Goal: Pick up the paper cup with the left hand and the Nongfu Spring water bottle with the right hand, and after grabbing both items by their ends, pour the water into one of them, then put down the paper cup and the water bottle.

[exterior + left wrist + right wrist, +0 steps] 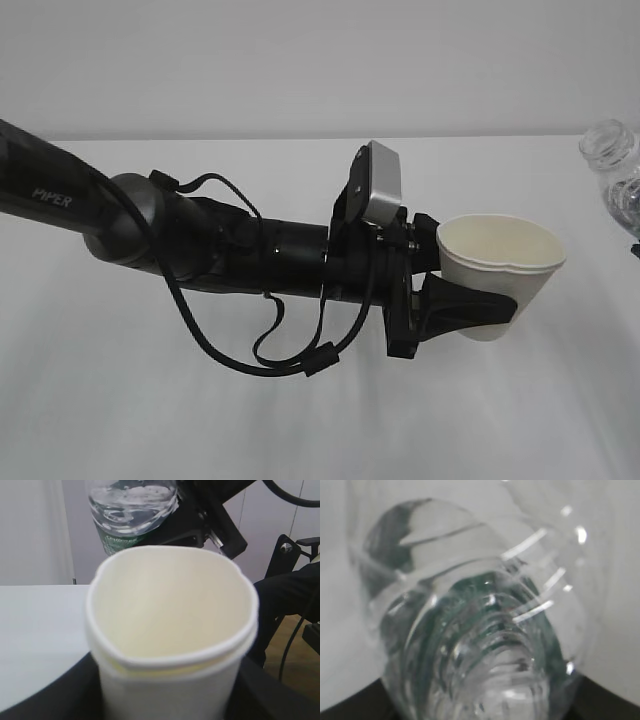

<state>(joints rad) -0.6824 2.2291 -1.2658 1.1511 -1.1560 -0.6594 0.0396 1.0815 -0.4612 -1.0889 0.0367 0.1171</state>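
Paper cup [505, 283] held in the air above the white tabletop [300, 420], well clear of it, mouth up and leaning slightly toward the right side of the exterior view. Pinched low on the wall by the left tool [455, 300], fingers part-spread to the cup's width, one black finger [470, 310] lying along the near side. Gripped hard enough to bend the rolled rim out of round, seen clearly in the left wrist view, where the rim [172, 657] looks pushed in at the front. Held low probably to leave the whole mouth free for pouring. Inside of the cup looks dry and empty; no liquid to be seen there.

Nongfu Spring water bottle [612, 170] at the far right edge of the exterior view, also raised, only its clear upper part showing, apart from the cup. From the left wrist view, seen just behind and above the cup's far rim, green label [120, 541] visible, water [132, 502] inside, tilted over toward the cup. Right tool out of sight in the exterior view; in the right wrist view only ribbed clear plastic [485, 645] filling the picture, so most likely closed around the bottle's lower end, jaws standing at about the bottle's width.

Judged stage: both things lifted and brought near each other, pouring not yet begun. Main risk: the squeezed cup giving way further under a fuller load.
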